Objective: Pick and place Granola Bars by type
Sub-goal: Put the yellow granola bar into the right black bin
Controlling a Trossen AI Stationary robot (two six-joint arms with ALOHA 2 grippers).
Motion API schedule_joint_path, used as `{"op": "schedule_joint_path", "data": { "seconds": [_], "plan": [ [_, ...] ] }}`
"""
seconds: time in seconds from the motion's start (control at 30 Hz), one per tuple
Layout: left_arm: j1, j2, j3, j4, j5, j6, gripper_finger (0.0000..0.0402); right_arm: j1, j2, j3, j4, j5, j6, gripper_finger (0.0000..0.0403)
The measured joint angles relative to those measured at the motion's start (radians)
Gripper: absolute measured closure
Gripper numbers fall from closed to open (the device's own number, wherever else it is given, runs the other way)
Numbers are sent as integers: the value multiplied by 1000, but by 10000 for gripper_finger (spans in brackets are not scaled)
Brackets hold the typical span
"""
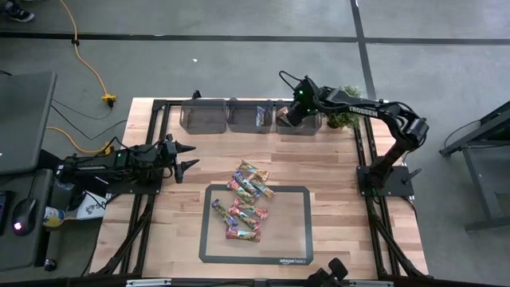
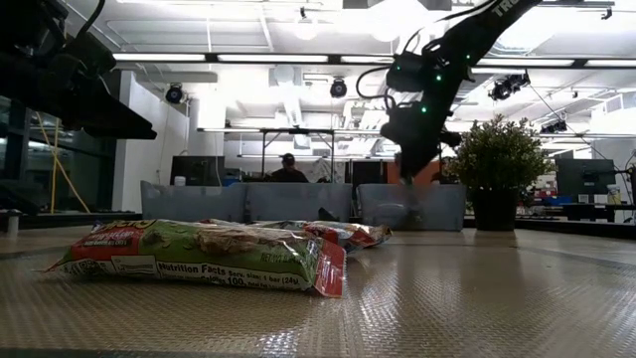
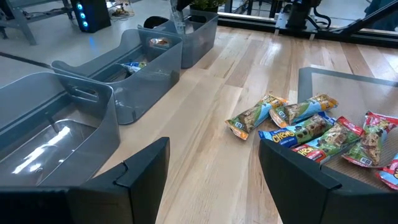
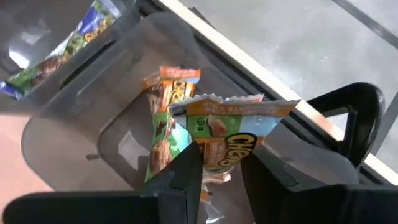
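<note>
- The right gripper (image 1: 293,112) hangs over the right one of three grey bins (image 1: 298,121) at the far edge of the table (image 1: 335,191). Its fingers are clamped on a granola bar (image 4: 233,134) with an orange and green wrapper, held by one end, the rest of the bar sticking out past the fingertips.
- In the right wrist view, this held bar is above the inside of the bin, and at least two more bars of the same kind (image 4: 163,118) lie already on the bin floor below it.
- The middle bin (image 1: 250,116) contains a bar with a blue wrapper (image 1: 261,118). The left bin (image 1: 203,116) seems to hold nothing that I can see.
- The left gripper (image 1: 188,157) is raised at the left side of the table, pointing toward the middle. Its fingers (image 3: 143,171) stand wide apart and hold nothing.
- The other granola bars are in a loose pile (image 1: 247,201) in the middle of the table, partly on the grey mat (image 1: 299,231) and partly on the wood just past its far edge. I see red, green and blue wrappers mixed, some bars touching or overlapping.
- In the low view, a green bar with a red end (image 2: 199,257) lies nearest to the camera, flat on the mat.
- A small potted plant (image 1: 344,118) stands just beside the right bin, at the far right corner of the table.
- In the low view a person (image 2: 289,169) sits far behind the table in the room.
</note>
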Motion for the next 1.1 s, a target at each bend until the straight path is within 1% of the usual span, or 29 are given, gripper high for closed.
{"op": "schedule_joint_path", "data": {
  "seconds": [0.23,0.47,0.57,0.7,0.9,1.1],
  "plan": [
    [0,0,0,0,0,0,159,7,0,0,-63,-11,9,309],
    [0,0,0,0,0,0,159,7,0,0,-149,-76,27,309],
    [0,0,0,0,0,0,159,8,0,0,-183,-89,26,309],
    [0,0,0,0,0,0,159,10,0,1,-191,-125,36,308],
    [0,0,0,0,0,0,159,34,0,47,-189,-122,10,308],
    [0,0,0,0,0,0,159,36,0,89,-188,-128,-2,305]
  ]
}}
